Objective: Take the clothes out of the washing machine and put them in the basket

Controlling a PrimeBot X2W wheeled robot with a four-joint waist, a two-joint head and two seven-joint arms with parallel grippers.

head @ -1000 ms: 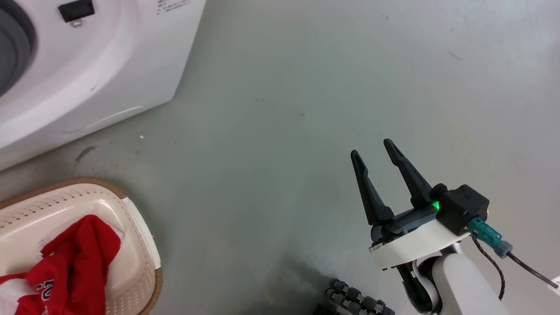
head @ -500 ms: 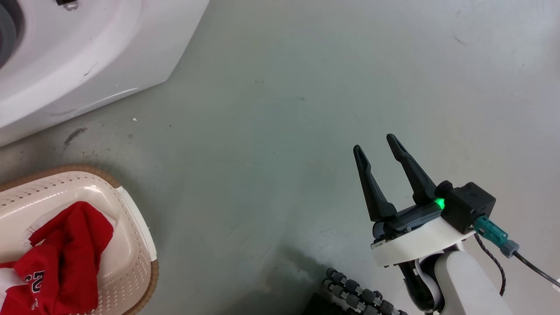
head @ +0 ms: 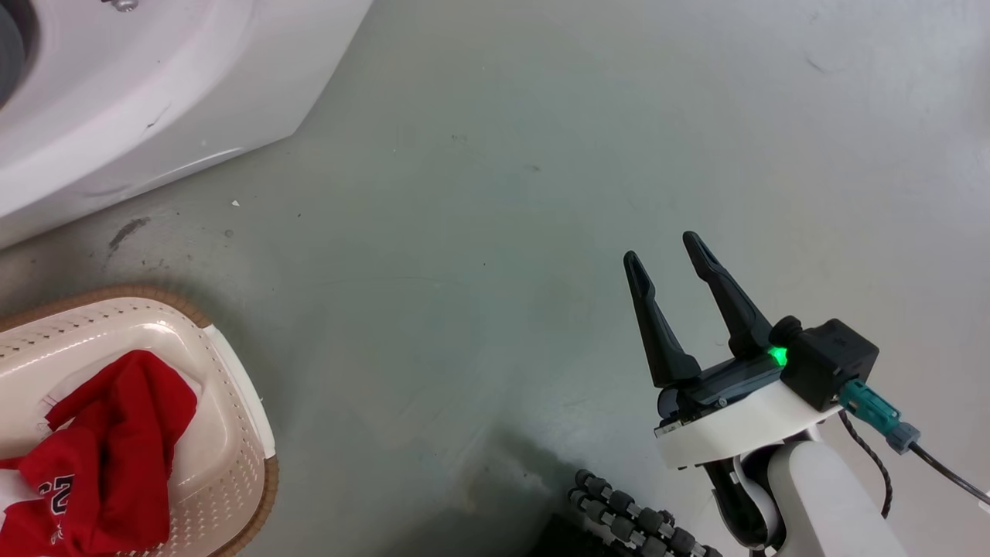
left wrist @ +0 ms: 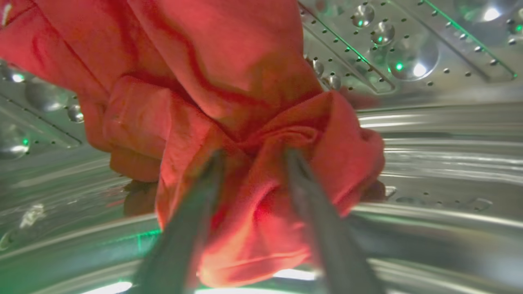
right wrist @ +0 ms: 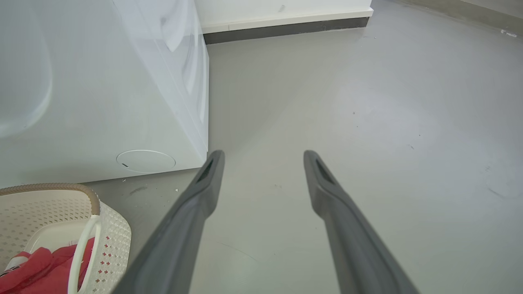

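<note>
- The red garment [left wrist: 245, 81] is soft, matte cloth, heavily creased. In the left wrist view its folds pucker toward one spot between my left gripper's [left wrist: 253, 153] fingertips.
- It lies inside the washing machine [head: 155, 93], against the perforated steel drum [left wrist: 408, 122], whose dimples catch green and white glints.
- Its long axis runs with the gripper's fingers in that view. A broad mass sits at the top left, narrows to a waist, then swells into a rounded wad between the fingers at the bottom.
- The left gripper is closing on that waist, both dark fingers pressed into the cloth with a thick fold between them.
- A second garment [head: 116, 449] lies crumpled in the basket [head: 232, 464], red with a white panel at the picture's left edge and a small patch of lettering.
- That heap stretches from its upper right peak down toward the lower left of the head view, along the basket's own length.
- The basket stands on the grey floor [head: 503, 193], near the machine's front corner but apart from it.
- My right gripper [head: 659, 246] hangs over bare floor, well apart from the basket. Its fingers are spread wide with nothing between them, and they point up and slightly left in the head view.
</note>
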